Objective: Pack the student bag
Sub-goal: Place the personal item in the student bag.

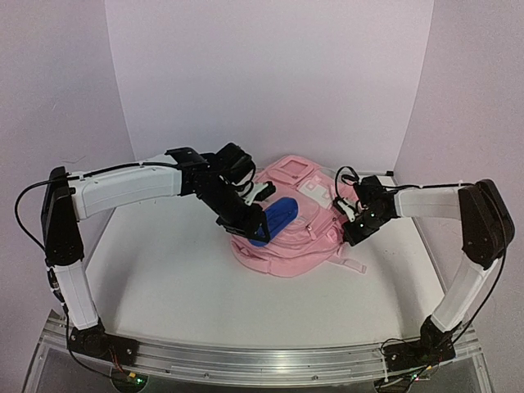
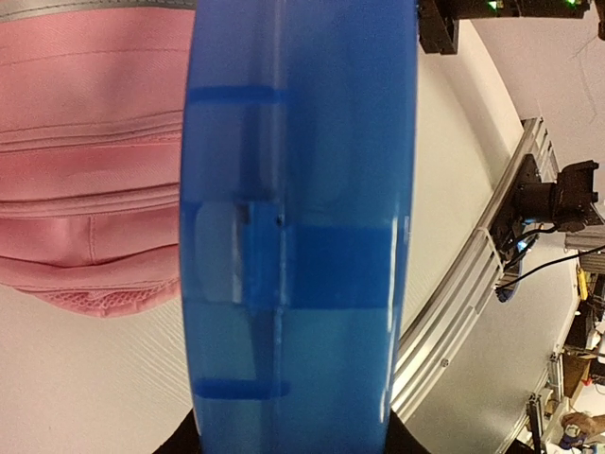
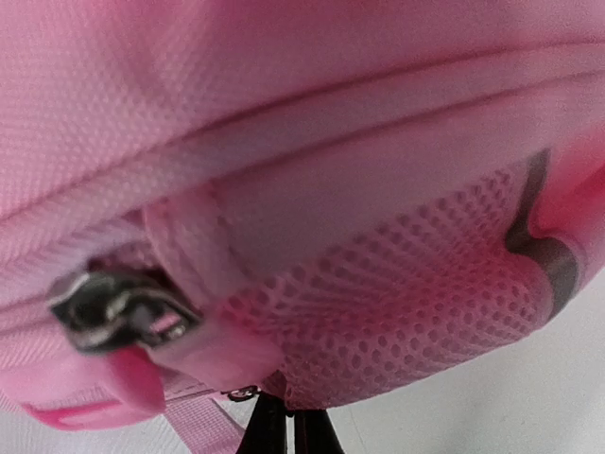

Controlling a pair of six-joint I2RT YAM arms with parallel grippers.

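Note:
The pink student bag [image 1: 299, 221] lies flat in the middle of the table. My left gripper [image 1: 252, 223] is shut on a long blue translucent case [image 1: 275, 219] and holds it over the bag's left front part. In the left wrist view the blue case [image 2: 298, 227] fills the middle and the bag [image 2: 90, 170] lies behind it on the left. My right gripper [image 1: 350, 225] is at the bag's right side. In the right wrist view its fingers [image 3: 269, 435] are pinched shut on the edge of the bag's pink mesh pocket [image 3: 416, 322], next to a metal zip puller [image 3: 118, 307].
A pink strap [image 1: 352, 264] trails from the bag toward the front right. White walls close the back and sides. The metal rail [image 1: 262, 360] with the arm bases runs along the near edge.

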